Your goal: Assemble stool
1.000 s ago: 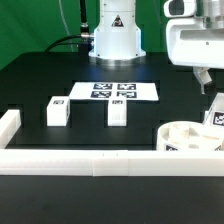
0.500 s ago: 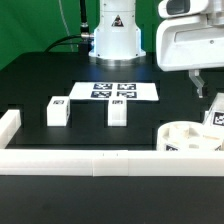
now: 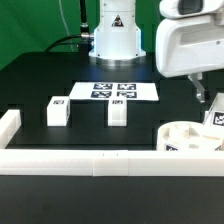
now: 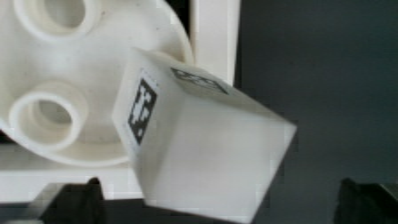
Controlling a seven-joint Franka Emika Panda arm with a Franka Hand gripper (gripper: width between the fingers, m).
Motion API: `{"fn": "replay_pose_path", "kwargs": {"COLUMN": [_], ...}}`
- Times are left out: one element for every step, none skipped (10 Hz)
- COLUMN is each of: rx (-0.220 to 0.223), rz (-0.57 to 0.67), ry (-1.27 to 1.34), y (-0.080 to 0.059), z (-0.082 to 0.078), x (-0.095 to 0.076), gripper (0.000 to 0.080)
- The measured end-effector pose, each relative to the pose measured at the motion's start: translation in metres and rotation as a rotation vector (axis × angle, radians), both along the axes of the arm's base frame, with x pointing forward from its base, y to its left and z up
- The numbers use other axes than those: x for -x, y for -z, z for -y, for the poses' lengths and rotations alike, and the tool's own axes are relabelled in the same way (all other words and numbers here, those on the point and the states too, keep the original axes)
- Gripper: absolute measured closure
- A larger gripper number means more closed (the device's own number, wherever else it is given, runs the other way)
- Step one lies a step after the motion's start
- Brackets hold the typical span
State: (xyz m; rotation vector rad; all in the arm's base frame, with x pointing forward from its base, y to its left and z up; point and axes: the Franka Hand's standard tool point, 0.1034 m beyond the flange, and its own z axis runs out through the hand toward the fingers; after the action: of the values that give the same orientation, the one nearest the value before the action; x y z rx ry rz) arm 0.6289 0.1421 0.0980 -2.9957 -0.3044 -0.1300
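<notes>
The round white seat (image 3: 186,134) with its sockets lies at the exterior view's right, against the front rail. One tagged leg (image 3: 214,118) stands tilted at its far right edge. Two more tagged legs (image 3: 57,109) (image 3: 119,108) stand on the black table. My gripper (image 3: 200,90) hangs above and behind the seat, touching nothing. In the wrist view the seat (image 4: 71,70) and the tilted leg (image 4: 205,140) lie below my gripper (image 4: 222,202). The dark fingertips (image 4: 80,200) stand wide apart, clear of the leg on both sides. The gripper is open and empty.
The marker board (image 3: 115,90) lies flat at the back middle, in front of the robot base (image 3: 115,35). A long white border rail (image 3: 80,160) runs along the front, with a short rail (image 3: 8,126) at the exterior view's left. A rail also shows in the wrist view (image 4: 215,40).
My gripper has turned in place. The legs and the seat have not moved.
</notes>
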Motion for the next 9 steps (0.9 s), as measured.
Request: {"fn": "replay_pose_path", "kwargs": {"rx": [0.012,0.025,0.03,0.035,0.038,0.052,0.059,0.113,0.129], "rz": [0.012,0.021,0.026,0.033,0.036,0.045,0.052,0.108,0.11], "ry": [-0.11,-0.192,-0.258,-0.314,-0.339,-0.416,-0.463,-0.688,-0.732], "y": [0.0018,0.0018,0.0019,0.0019,0.0025,0.0026,0.0034,0.0081,0.0091], "z": [-0.003,-0.0039,-0.004,-0.0027,-0.0016,0.0003,0.0015,0.005,0.0053], "x": [0.0013,0.0018,0.0026,0.0023,0.0022,0.0019,0.0016,-0.0015,-0.0014], "gripper": [0.015,0.015,0.015,0.015,0.015,0.015,0.015,0.015,0.015]}}
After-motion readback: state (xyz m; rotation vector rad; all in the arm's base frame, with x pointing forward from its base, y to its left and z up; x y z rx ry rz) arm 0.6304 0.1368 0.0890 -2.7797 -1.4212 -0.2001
